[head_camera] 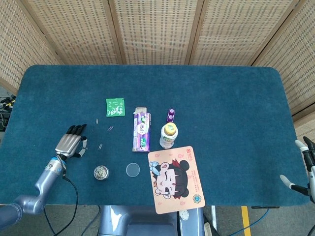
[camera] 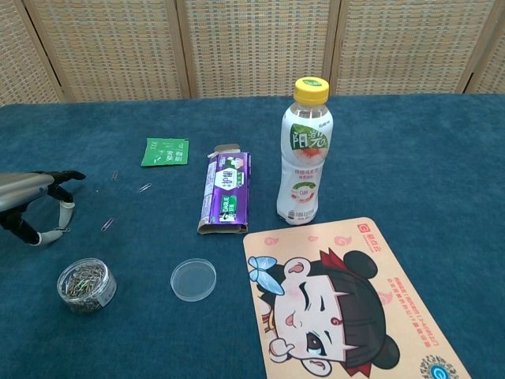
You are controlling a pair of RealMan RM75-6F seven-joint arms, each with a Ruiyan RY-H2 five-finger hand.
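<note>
My left hand (head_camera: 70,142) (camera: 33,202) hovers low over the blue table at the front left, thumb and index fingertips brought together. Its thumb tip rests beside a loose paper clip (camera: 60,230), and the clip shows between it and the index fingertip. More loose clips (camera: 106,224) (camera: 144,188) lie just right of it. A small clear jar of paper clips (head_camera: 101,172) (camera: 86,284) stands in front of the hand, with its clear round lid (head_camera: 132,169) (camera: 193,279) lying to the right. My right hand (head_camera: 304,167) shows only at the far right edge, off the table, fingers apart and empty.
A purple toothpaste box (head_camera: 141,130) (camera: 226,192) lies mid-table, beside an upright yellow-capped bottle (head_camera: 168,136) (camera: 306,154). A green packet (head_camera: 115,107) (camera: 166,151) and a small purple item (head_camera: 171,115) lie further back. A cartoon mouse pad (head_camera: 176,178) (camera: 347,300) overhangs the front edge.
</note>
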